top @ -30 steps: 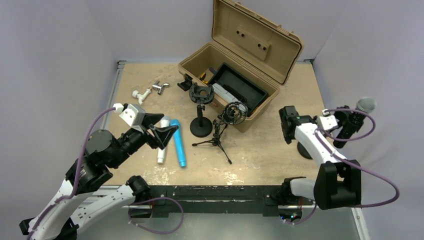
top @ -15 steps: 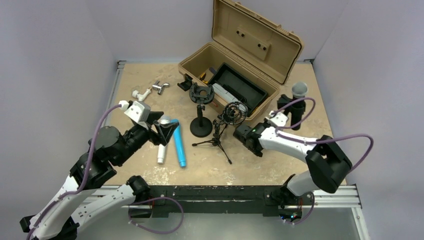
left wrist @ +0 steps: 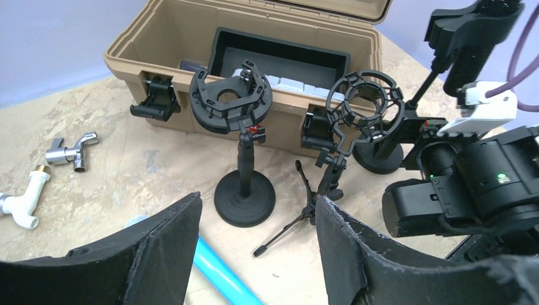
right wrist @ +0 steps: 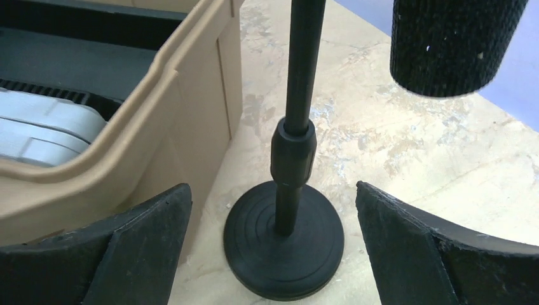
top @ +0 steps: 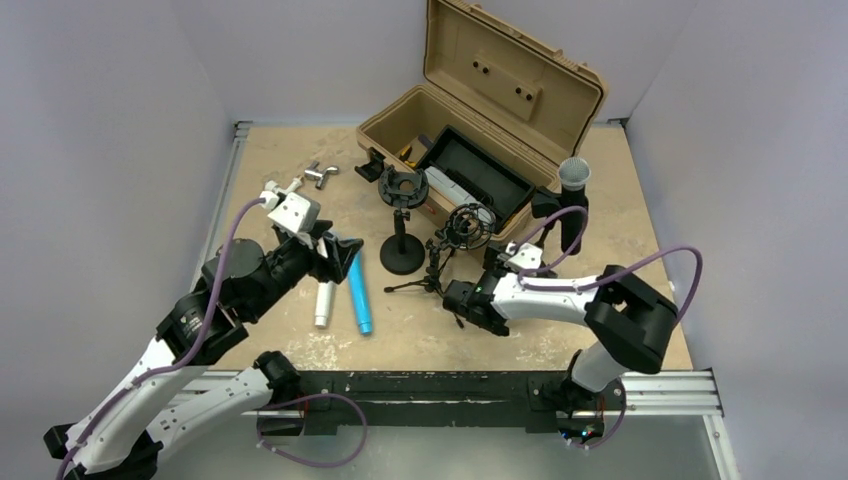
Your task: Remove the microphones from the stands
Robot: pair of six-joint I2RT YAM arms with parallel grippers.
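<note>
The microphone (top: pixel 572 190) was seen upright, mesh head uppermost, clamped in the clip of its stand (right wrist: pixel 293 152). It stood at about 2 o'clock from the middle of the table (top: pixel 625 190) in the overhead view, just beside the near right corner of the open tan toolbox (top: pixel 500 60). The right gripper (right wrist: pixel 272 190) was held low and close to that stand with its jaws spread wide and nothing grasped. In the right wrist view the pole and round base were framed between the fingers (right wrist: pixel 146 248) and touched by neither, while the lower end of the microphone's handle was seen at 1 o'clock. The left gripper (left wrist: pixel 255 200) was likewise parted and empty, raised over the table at about 9 o'clock and pointed toward the toolbox. Ahead of it, a shock mount on a round-based stand (left wrist: pixel 230 98) was seen at 12 o'clock. A second shock mount on a small tripod (left wrist: pixel 365 105) stood at 1 o'clock, with the right arm's wrist just beyond it. A blue tube (top: pixel 355 290) and a white tube (top: pixel 323 300) lay side by side beneath the left gripper. A metal valve (left wrist: pixel 70 149) and a white pipe fitting (left wrist: pixel 22 203) were left at 10 o'clock on the table.
</note>
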